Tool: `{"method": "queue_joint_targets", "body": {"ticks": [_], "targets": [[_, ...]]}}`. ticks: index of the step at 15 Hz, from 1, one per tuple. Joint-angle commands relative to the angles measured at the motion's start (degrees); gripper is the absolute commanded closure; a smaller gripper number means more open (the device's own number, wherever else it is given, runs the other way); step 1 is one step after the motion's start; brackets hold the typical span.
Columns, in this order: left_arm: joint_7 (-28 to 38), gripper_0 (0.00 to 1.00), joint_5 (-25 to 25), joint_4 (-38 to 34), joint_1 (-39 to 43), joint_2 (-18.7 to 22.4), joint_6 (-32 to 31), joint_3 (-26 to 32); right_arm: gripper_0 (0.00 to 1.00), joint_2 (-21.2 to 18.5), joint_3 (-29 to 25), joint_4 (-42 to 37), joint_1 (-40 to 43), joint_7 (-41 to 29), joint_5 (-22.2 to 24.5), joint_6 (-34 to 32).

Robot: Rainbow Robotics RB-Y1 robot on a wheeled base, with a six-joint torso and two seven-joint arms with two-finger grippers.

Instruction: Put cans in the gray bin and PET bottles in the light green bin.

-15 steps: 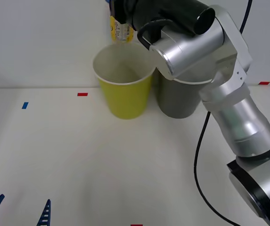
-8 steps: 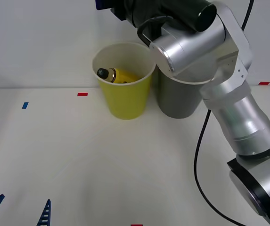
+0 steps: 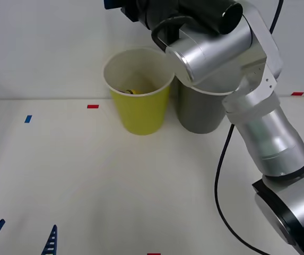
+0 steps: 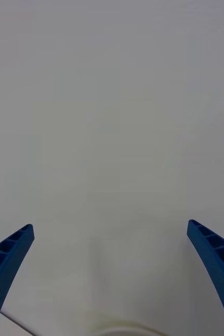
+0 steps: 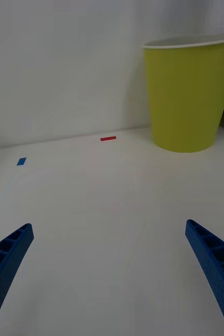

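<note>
Left gripper (image 3: pixel 22 240) parked low at the near left table edge, fingers spread apart, nothing between them. Blue tape mark (image 3: pixel 28 119) and red tape mark (image 3: pixel 92 106) on the white table (image 3: pixel 88 180) left of the bins. Light green bin (image 3: pixel 138 93) upright at the back; PET bottle (image 3: pixel 130 91) lies inside it, just a yellow sliver above the near rim. Gray bin (image 3: pixel 200 109) touching-close on its right, top mostly blocked by the right arm (image 3: pixel 231 69). Right gripper (image 4: pixel 112 273) held high above the bins, fingers wide apart, empty. Black cable (image 3: pixel 222 180) hangs beside the arm.
</note>
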Motion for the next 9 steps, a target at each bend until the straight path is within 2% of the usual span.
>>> {"method": "queue_joint_targets", "body": {"ticks": [1, 2, 4, 7, 9], "targets": [[0.0, 0.00, 0.0, 0.0, 0.0, 0.0, 0.0, 0.0, 0.00, 2.6, -2.5, -8.5, 0.0, 0.9, 2.7, 16.6], [0.0, 0.00, 0.0, 0.0, 0.0, 0.0, 0.0, 0.0, 0.00, 3.2, -2.8, -13.1, 0.0, 0.9, 4.8, 23.0], [0.0, 0.00, 0.0, 0.0, 0.0, 0.0, 0.0, 0.0, 0.00, 3.2, -3.0, -19.8, 1.8, 0.3, 8.7, 28.7], [0.0, 0.00, 0.0, 0.0, 0.0, 0.0, 0.0, 0.0, 0.00, 2.2, -3.4, -29.0, 8.5, -0.6, 11.7, 28.8], [0.0, 0.00, 0.0, 0.0, 0.0, 0.0, 0.0, 0.0, 0.00, 0.6, -3.9, -34.8, 12.6, -0.6, 11.9, 28.8]]}}
